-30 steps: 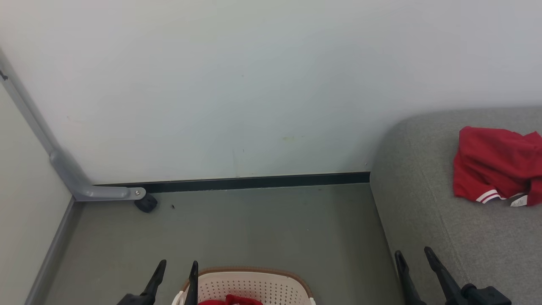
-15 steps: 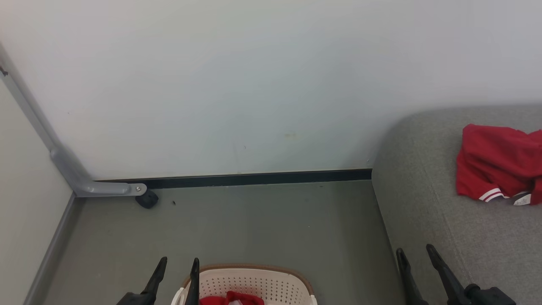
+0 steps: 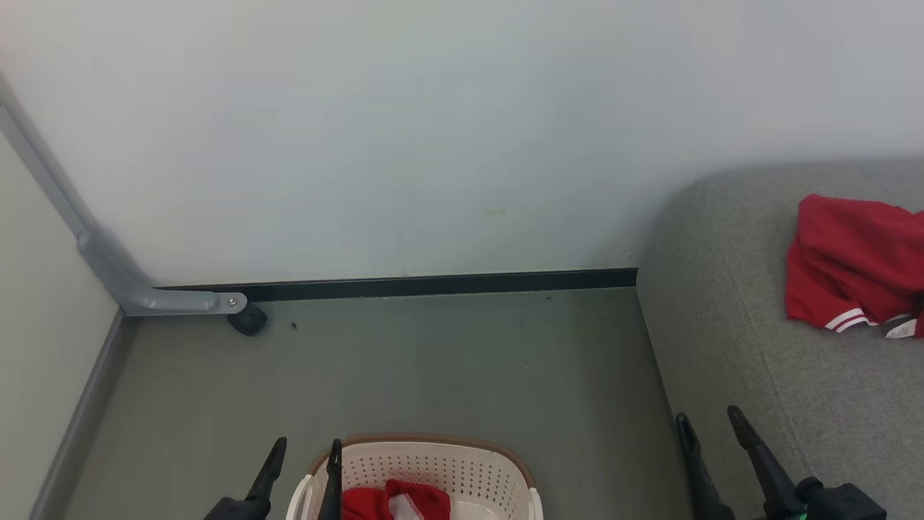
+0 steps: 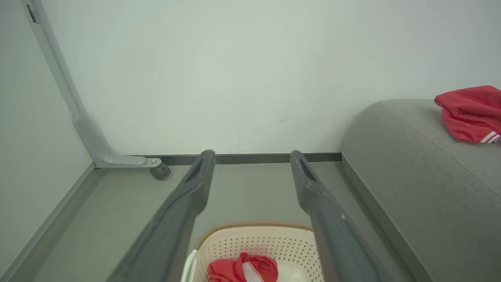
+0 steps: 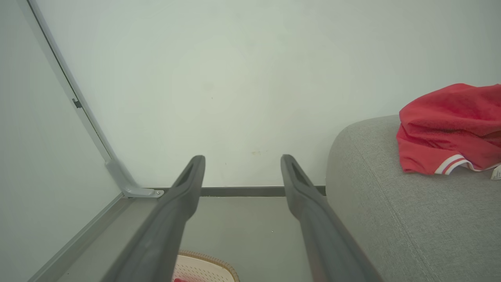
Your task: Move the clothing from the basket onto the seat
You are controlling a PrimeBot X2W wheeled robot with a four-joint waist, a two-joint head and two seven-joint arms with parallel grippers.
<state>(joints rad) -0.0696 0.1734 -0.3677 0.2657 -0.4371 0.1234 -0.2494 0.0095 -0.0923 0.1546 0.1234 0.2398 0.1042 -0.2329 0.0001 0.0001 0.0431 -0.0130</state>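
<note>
Your view has tipped down, showing more of the basket (image 3: 447, 462) and the clothing (image 3: 393, 502) left inside. The left gripper (image 3: 307, 442) and right gripper (image 3: 706, 414) gape empty, so another pick awaits.

Head view: left jaws wide apart, empty, left fingers (image 3: 267, 473) pointing up; right jaws same, right fingers (image 3: 759, 453) up.
</note>
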